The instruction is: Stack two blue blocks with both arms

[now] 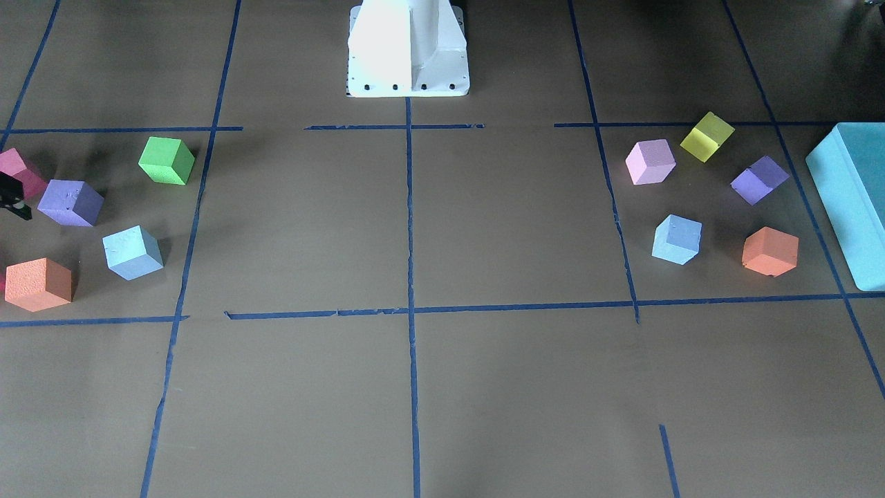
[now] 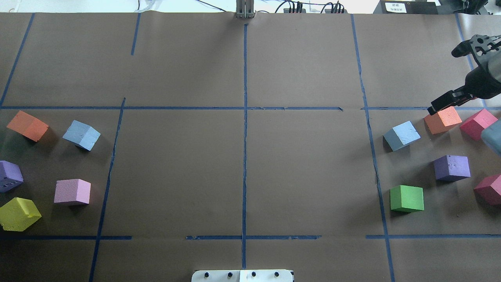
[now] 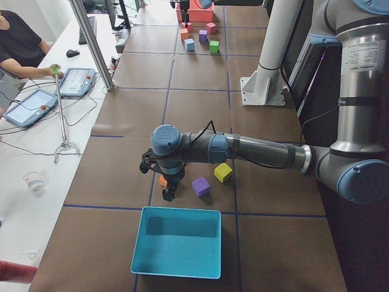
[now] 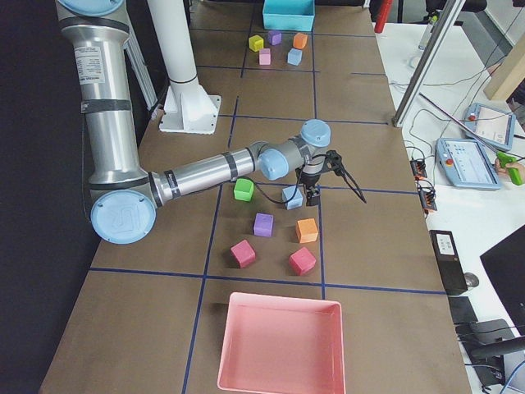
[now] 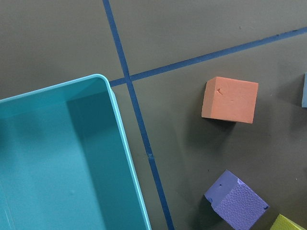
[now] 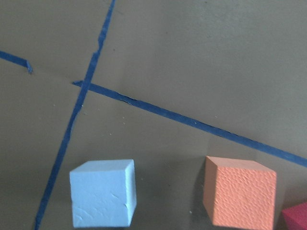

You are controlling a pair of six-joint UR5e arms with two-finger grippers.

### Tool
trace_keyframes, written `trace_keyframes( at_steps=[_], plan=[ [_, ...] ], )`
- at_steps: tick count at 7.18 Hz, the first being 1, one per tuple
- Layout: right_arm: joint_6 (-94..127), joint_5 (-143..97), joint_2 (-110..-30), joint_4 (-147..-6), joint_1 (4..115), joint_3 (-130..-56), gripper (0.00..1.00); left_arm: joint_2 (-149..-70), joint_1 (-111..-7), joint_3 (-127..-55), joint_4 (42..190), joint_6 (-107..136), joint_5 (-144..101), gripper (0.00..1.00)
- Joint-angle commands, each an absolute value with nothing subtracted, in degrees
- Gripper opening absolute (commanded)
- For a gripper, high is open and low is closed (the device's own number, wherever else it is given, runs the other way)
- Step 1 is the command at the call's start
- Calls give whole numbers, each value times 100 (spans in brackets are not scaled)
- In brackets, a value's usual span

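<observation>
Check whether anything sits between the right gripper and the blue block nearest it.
Nothing visible does. The right gripper hovers by the orange block, and the blue block sits off to that block's side with only bare table between.

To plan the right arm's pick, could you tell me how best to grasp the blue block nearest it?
Pinch the blue block across two opposite side faces, coming straight down from above: it sits flat, turned askew to the tape, with clear gaps all round.

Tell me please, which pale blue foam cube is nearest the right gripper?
The pale blue foam cube on the robot's right, grouped with the green foam cube.
</observation>
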State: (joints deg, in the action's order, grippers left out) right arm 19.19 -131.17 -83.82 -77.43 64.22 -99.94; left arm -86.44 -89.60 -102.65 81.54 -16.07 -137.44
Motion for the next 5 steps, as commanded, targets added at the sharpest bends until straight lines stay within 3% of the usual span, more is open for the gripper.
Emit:
trace_keyframes(
  at_steps=[1,5],
  plan=[
    [2452,-12982,-8367,-6919,5996,-9573,100,-8640,-8956,-10318,8156,-1608,-13737,100],
    [2971,-12279,-8252,-6908,5283,-9441,99,-8648,-8965,-10371,8156,-1608,-13746,100]
  ],
)
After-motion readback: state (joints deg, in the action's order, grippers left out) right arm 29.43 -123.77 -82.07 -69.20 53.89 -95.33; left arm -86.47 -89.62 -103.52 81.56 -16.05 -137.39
